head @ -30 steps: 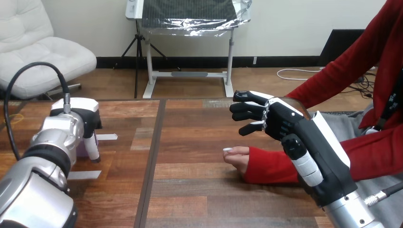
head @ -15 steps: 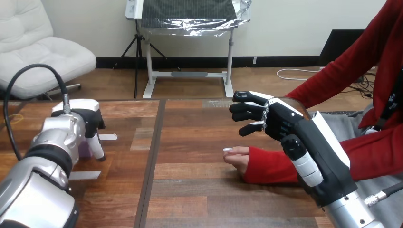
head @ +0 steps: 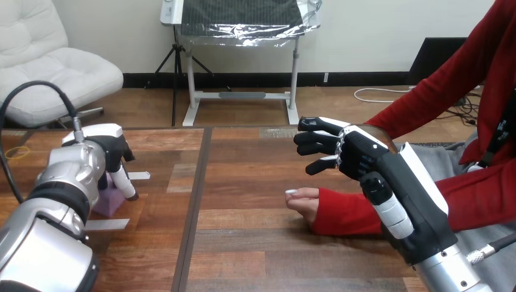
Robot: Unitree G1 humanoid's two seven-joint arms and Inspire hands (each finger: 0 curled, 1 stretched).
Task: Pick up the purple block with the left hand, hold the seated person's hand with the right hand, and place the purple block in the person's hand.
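One purple block [head: 108, 202] on the wooden table [head: 255, 243], at the left side, seen from the head. Partly hidden behind the left hand [head: 112, 151], so cannot tell which way its long side points. Left hand down over it, close against it; cannot tell if gripping. At the right, right hand [head: 356, 152] open wide, holding nothing, up above the person's hand [head: 303, 201], not touching. Person's hand resting on the table, pointing left.
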